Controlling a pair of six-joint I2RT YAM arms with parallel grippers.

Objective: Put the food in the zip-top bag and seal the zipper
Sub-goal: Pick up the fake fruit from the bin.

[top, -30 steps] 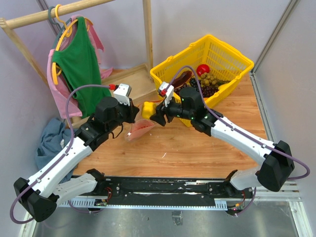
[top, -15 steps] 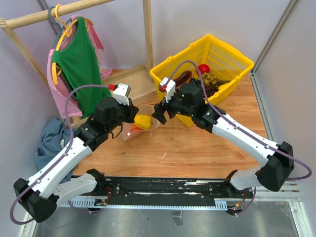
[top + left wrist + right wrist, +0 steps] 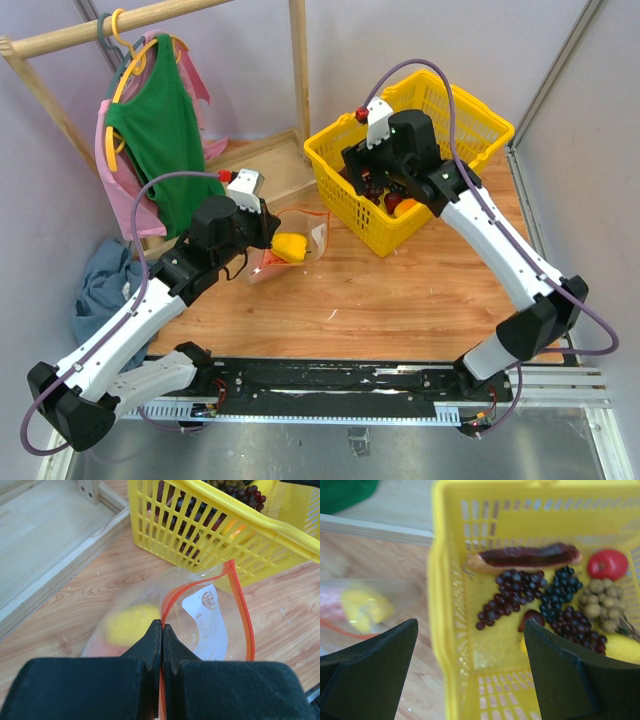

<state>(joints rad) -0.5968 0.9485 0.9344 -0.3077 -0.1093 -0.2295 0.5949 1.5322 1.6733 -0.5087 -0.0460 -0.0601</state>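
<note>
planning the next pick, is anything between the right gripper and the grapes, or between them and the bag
Nothing visible covers the dark purple grape bunch below the open right gripper. Toward the zip-top bag, the wall of the yellow basket stands between, so the grapes would probably need lifting over its rim.

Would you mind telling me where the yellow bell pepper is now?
In the top view the pepper lies inside the zip-top bag, left of the yellow basket, by the left tool.

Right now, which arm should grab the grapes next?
Right. The right gripper, open, hovers above the grapes in the basket; the left gripper is shut on the zipper of the zip-top bag.
</note>
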